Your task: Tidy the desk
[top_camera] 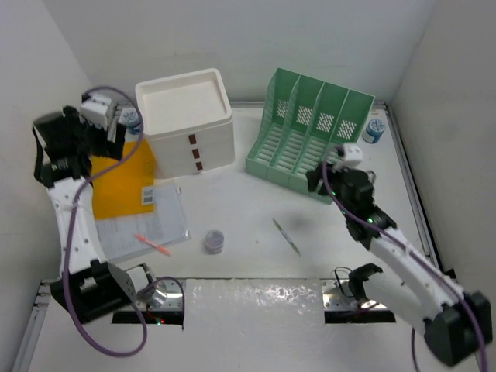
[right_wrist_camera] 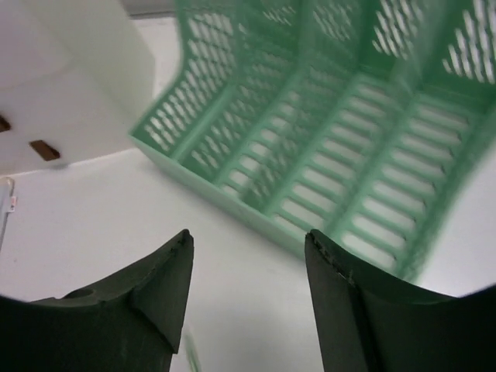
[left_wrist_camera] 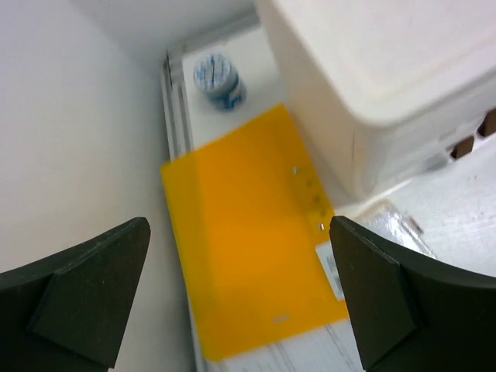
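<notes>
The white desk [top_camera: 240, 205] holds an orange folder [top_camera: 120, 182] at the left, lying over a sheet of printed paper [top_camera: 147, 221] in a clear sleeve. A red pen [top_camera: 154, 246] lies on the paper. A small purple-lidded pot [top_camera: 215, 241] and a green pen [top_camera: 286, 236] lie in the middle. My left gripper [top_camera: 116, 128] is open and empty, raised above the folder [left_wrist_camera: 248, 263]. My right gripper [top_camera: 316, 180] is open and empty, above the desk beside the green file rack [top_camera: 310, 136], which also shows in the right wrist view [right_wrist_camera: 325, 147].
A white three-drawer box [top_camera: 186, 120] stands at the back, left of the rack. A blue lidded jar sits in the back left corner and another [top_camera: 375, 129] in the back right. Walls close in on the left, right and back.
</notes>
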{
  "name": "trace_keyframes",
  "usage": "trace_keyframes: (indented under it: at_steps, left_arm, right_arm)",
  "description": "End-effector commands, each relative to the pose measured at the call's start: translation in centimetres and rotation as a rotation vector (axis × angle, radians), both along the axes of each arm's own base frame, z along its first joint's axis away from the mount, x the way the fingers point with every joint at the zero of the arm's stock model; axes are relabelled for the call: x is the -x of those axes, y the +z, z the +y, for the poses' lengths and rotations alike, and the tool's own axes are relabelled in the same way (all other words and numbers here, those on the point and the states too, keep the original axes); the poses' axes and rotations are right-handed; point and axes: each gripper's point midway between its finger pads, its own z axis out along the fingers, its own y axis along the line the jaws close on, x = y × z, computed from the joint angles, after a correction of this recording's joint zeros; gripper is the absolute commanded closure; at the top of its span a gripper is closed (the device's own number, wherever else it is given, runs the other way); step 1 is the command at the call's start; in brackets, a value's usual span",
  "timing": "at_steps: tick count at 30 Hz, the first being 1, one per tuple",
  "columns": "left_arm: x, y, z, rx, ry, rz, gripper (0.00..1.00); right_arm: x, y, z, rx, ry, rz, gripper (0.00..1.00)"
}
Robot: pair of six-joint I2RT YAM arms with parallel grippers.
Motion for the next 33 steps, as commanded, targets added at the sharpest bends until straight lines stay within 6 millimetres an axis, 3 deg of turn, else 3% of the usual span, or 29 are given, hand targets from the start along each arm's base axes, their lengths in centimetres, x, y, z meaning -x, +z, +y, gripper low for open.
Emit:
trace_keyframes:
  at_steps: [1, 2, 3, 4, 5, 6, 7, 9, 10, 11, 13, 14, 16, 20, 24, 25, 26, 27, 30, 33]
  left_arm:
    - [-0.9, 1.6, -2.4, 0.076, -0.19, 0.084, 0.0]
    - [-2.0, 1.1, -2.0, 0.107, -0.19, 0.109, 0.0]
    - [-3.0, 3.0, -1.8, 0.105, -0.195, 0.073, 0.01]
    - [-3.8, 3.3, -1.7, 0.15, -0.187, 0.073, 0.0]
    - [-5.5, 3.6, -1.5, 0.188, -0.199, 0.073, 0.0]
    - [-6.2, 3.7, -1.6, 0.256, -0.182, 0.082, 0.01]
    - [-7.0, 3.9, -2.1, 0.312, -0.213, 0.084, 0.02]
    - [-9.0, 4.0, -2.6, 0.438, -0.224, 0.11, 0.06]
    - [-10.0, 3.3, -3.4, 0.481, -0.251, 0.134, 0.07]
    - [-10.7, 4.2, -3.8, 0.478, -0.255, 0.119, 0.08]
    - [-11.9, 4.4, -5.9, 0.458, -0.285, 0.114, 0.08]
    - [-12.0, 4.0, -6.2, 0.436, -0.278, 0.118, 0.07]
    - [-12.8, 4.1, -7.2, 0.4, -0.288, 0.091, 0.06]
    - [-14.5, 2.3, -4.4, 0.373, -0.109, 0.072, 0.06]
    - [-15.4, 0.7, -5.0, 0.395, -0.068, 0.06, 0.06]
    - [-15.5, -0.3, -5.1, 0.4, -0.058, 0.077, 0.06]
    - [-15.7, -0.8, -5.1, 0.403, -0.053, 0.081, 0.06]
    - [-15.9, -1.0, -5.2, 0.406, -0.051, 0.078, 0.06]
    - [-16.5, -2.7, -5.2, 0.421, -0.039, 0.099, 0.06]
    - [-16.6, -4.2, -5.3, 0.438, -0.035, 0.125, 0.06]
  right_arm:
    - [-2.2, 4.5, 2.8, 0.254, -0.071, -0.071, 0.42]
    - [-3.4, 7.5, 4.6, 0.262, -0.059, -0.116, 0.4]
    - [-4.7, 6.1, 6.6, 0.31, -0.024, -0.077, 0.39]
    - [-5.5, 6.4, 8.6, 0.305, 0.023, -0.089, 0.38]
    - [-6.0, 7.9, 11.8, 0.257, 0.107, -0.125, 0.39]
    - [-7.5, 7.6, 14.4, 0.213, 0.144, -0.16, 0.41]
    - [-7.7, 8.0, 16.8, 0.159, 0.197, -0.195, 0.49]
    - [-8.4, 11.1, 21.8, 0.013, 0.317, -0.317, 0.53]
    - [-8.8, 8.6, 24.8, 0.017, 0.368, -0.283, 0.55]
    - [-9.4, 11.2, 27.1, -0.01, 0.396, -0.341, 0.54]
    - [-10.2, 10.8, 29.7, 0.033, 0.377, -0.349, 0.51]
    - [-10.2, 10.5, 31.9, 0.063, 0.367, -0.36, 0.49]
    - [-10.4, 10.2, 32.6, 0.07, 0.258, -0.372, 0.49]
    - [-11.3, 8.8, 36.1, 0.035, 0.251, -0.384, 0.48]
    - [-12.6, 6.4, 39.0, 0.006, 0.274, -0.362, 0.53]
    - [-12.9, 7.3, 40.0, -0.035, 0.281, -0.367, 0.54]
    - [-13.2, 6.9, 40.4, -0.037, 0.279, -0.358, 0.55]
    - [-13.6, 5.2, 40.8, -0.012, 0.276, -0.331, 0.55]
    - [-14.9, 4.9, 39.8, -0.01, 0.166, -0.337, 0.58]
    - [-15.3, 4.7, 38.7, -0.042, 0.09, -0.362, 0.68]
